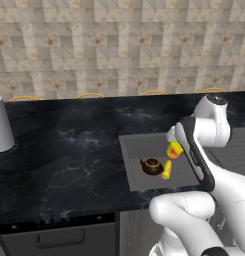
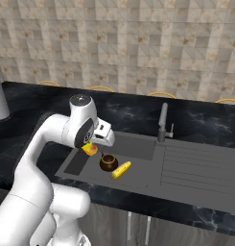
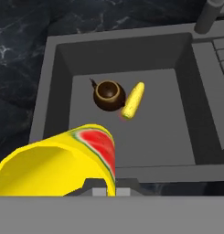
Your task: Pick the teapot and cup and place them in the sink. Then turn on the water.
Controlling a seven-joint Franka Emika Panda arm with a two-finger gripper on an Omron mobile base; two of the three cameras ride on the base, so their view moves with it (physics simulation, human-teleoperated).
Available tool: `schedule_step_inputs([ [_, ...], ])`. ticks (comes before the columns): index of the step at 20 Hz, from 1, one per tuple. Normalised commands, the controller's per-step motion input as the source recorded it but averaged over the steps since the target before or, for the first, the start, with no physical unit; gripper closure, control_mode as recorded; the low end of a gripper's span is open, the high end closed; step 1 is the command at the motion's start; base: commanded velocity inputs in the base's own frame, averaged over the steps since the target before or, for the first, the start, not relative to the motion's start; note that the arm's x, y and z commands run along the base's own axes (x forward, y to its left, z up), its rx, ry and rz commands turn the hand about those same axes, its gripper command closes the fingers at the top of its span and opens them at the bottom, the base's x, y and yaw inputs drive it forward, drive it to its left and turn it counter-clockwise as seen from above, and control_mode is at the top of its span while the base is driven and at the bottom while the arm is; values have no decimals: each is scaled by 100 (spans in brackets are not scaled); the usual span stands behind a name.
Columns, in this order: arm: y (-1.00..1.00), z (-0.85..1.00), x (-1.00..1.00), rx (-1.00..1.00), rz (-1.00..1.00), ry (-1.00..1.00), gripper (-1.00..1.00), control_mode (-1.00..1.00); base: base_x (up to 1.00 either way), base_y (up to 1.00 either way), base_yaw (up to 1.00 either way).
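The jaws grip the yellow cup (image 3: 63,162) above the sink (image 3: 54,59); beyond them on the basin floor, the teapot (image 3: 109,95) sits just beside a corn cob (image 3: 133,100).

no readable text, label, brand, number or sign appears anywhere in these views. the nearest thing to a marking is the red and green watermelon-slice picture on the side of the yellow cup (image 3: 58,164), which carries no letters. the small pale dots on the dark front panel (image 1: 51,219) below the counter are too blurred to read as characters.
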Motion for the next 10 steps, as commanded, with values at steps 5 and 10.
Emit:
schedule_step_inputs([
  [5,-46,-6,12,0,-11,-5,100,-100,0,0,0],
  [10,-12,0,12,0,-20,1,100,-100,0,0,0],
])
